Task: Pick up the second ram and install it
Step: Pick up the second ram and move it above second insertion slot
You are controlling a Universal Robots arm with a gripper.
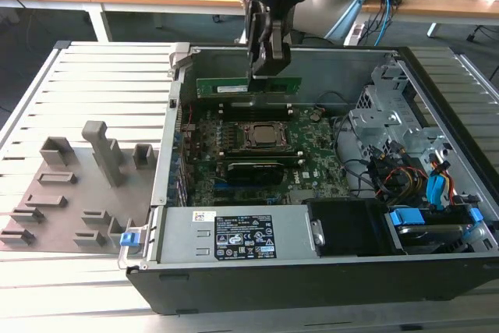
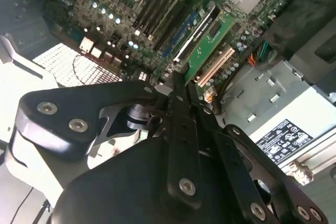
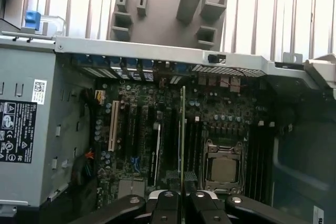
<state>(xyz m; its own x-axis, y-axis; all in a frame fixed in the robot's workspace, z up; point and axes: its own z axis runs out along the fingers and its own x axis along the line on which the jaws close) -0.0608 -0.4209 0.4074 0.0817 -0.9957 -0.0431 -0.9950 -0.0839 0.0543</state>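
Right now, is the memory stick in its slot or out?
Out. The gripper holds the memory stick on edge above the motherboard, not yet pressed into the slots.

The thin green circuit-board stick [image 1: 222,86] looks smooth and faintly glossy, and the square metal CPU socket frame [image 1: 265,136] shines bright. The ribbed silver metal tabletop [image 1: 101,83] is matt, as is the smooth grey plastic block plate [image 1: 78,196]

Open computer case [image 1: 312,290] sits beside grey plate [image 1: 74,193].
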